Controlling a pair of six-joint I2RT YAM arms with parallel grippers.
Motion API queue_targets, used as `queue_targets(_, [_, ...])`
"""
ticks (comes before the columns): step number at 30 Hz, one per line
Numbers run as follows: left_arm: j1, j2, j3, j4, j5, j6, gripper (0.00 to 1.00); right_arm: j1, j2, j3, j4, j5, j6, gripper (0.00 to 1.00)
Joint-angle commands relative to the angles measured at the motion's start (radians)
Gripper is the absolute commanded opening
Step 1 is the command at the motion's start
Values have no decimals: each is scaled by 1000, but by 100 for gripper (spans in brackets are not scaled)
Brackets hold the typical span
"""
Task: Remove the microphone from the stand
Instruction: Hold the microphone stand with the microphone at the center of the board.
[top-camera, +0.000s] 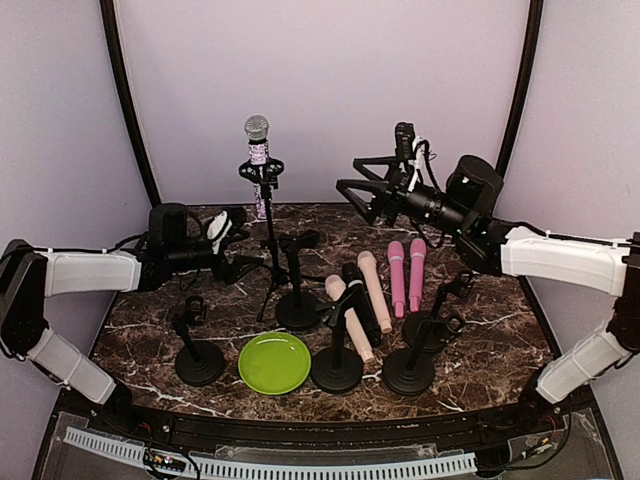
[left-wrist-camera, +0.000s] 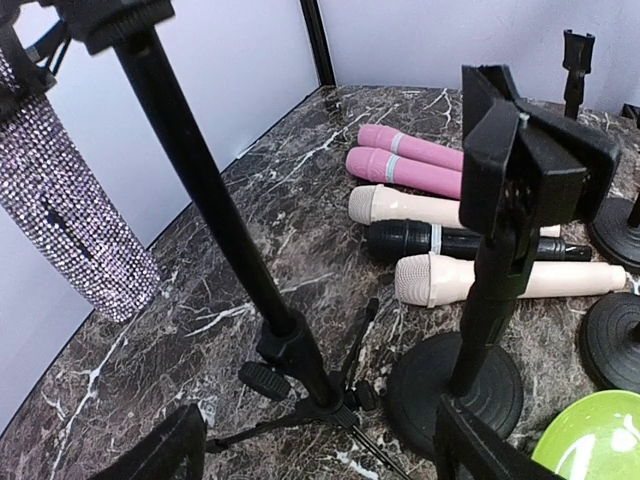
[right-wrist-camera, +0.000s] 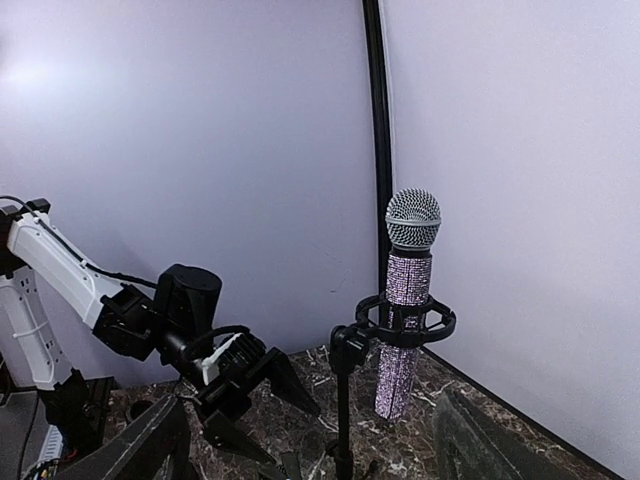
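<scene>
Right gripper (top-camera: 350, 175) is hovering spread-open, facing the microphone (right-wrist-camera: 405, 290); it's needing a firm pinch above the clip (right-wrist-camera: 405, 322), then lifting straight up.

The top camera looked down from the near edge; the low left wrist camera faced right, the right's faced left. All 3 shared the rhinestone microphone (top-camera: 258, 150).
</scene>
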Motion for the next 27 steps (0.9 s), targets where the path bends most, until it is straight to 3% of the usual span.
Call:
queue_targets(1, [5, 33, 40, 51, 20, 84, 79, -23, -113, -76, -41, -18, 24, 86])
queue_targets(7, [5, 70, 53, 74, 11, 130, 74, -36, -245, -166, -116, 2, 35, 87])
queue_targets(13, [5, 124, 101, 57, 19, 136, 60, -38, -327, -236, -153, 55, 64, 87])
queue_targets(22, [5, 171, 127, 69, 23, 90, 56, -40, -427, -322, -157, 121, 97, 89])
queue_targets(27, [3, 210, 161, 30, 40, 73, 48, -39, -446, -333, -162, 120, 104, 89])
